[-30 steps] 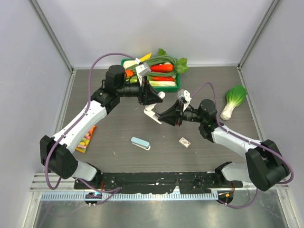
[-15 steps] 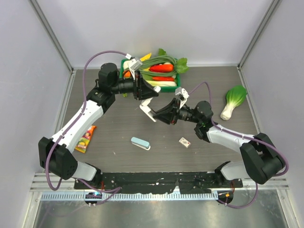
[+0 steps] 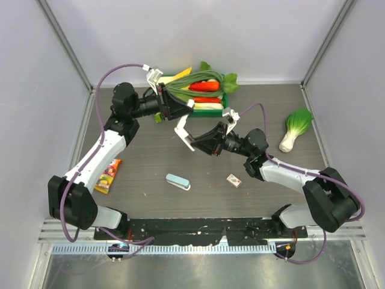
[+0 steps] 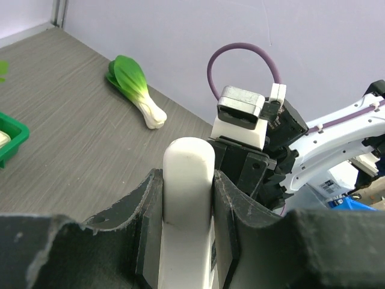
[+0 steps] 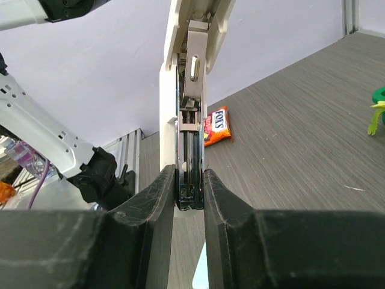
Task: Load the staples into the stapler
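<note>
The white stapler point(image 3: 182, 131) hangs opened above the table's middle, held from both sides. My left gripper point(image 3: 182, 115) is shut on its white top arm point(image 4: 188, 174). My right gripper point(image 3: 197, 143) is shut on the end of its metal magazine point(image 5: 190, 174), whose open channel runs up between the white halves point(image 5: 170, 66). The staples point(image 3: 234, 180), a small whitish box with red print, lie on the table in front of the right arm, touched by nothing.
A pale blue oblong object point(image 3: 177, 181) lies near the front centre. A candy bag point(image 3: 108, 176) sits at the left. A green tray point(image 3: 225, 109) of toy vegetables stands at the back. A toy bok choy point(image 3: 295, 129) lies at the right.
Both grippers have carried the stapler a little left and toward the back. The left arm has drawn back toward the tray. Both grips are unchanged.
</note>
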